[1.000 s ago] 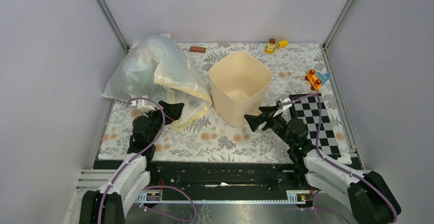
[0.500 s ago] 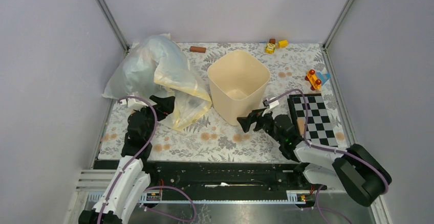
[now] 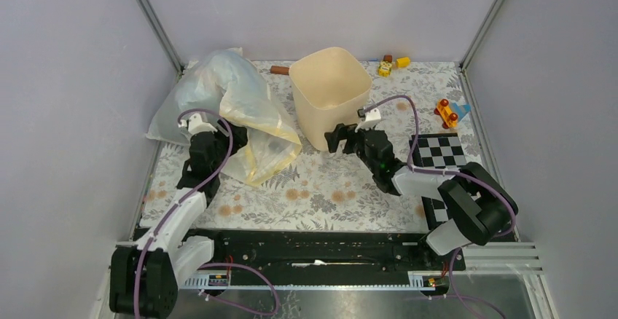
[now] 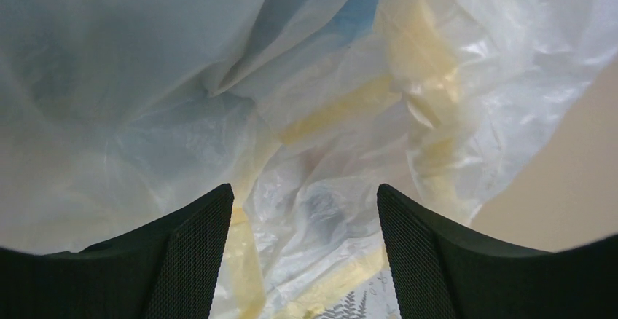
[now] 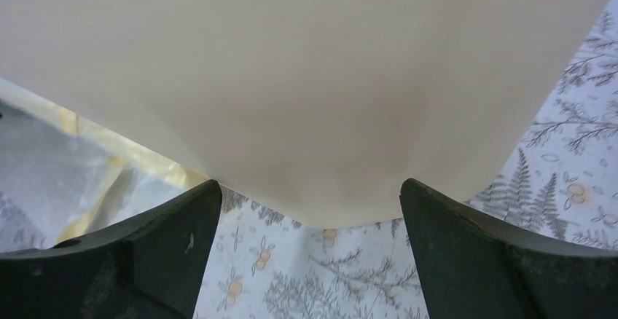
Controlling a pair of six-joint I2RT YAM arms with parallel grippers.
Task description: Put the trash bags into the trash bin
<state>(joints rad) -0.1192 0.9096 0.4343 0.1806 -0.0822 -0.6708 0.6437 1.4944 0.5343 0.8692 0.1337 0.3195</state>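
**Overhead view.** The trash bin [image 3: 315, 124] stands at upper centre of the floral mat [image 3: 313, 191], mouth up. A heap of plastic lies at upper left, just beside the bin. It is a large clear and pale-yellow bag [image 3: 255, 119] with the light-blue trash bag [image 4: 353, 17] bundled in its folds, so the task's bag is outside the bin. My right gripper [image 3: 337, 138] sits at the bin's near lower wall. A checkerboard [image 3: 437, 155] lies at the right of the mat, and small toys [image 3: 447, 112] rest at upper right.

**Left wrist view.** My left gripper [image 4: 304, 191] reaches into the heap, jaws apart and unclenched. Crinkled film bulges between the fingers [image 4: 193, 253], and I cannot tell whether either pad touches it. The blue fold shows at upper centre.

**Right wrist view.** My right gripper's jaws are spread wide and grasp nothing. The bin's rounded lower corner fills the upper frame between the two fingers. The yellow edge of the large bag shows at left.
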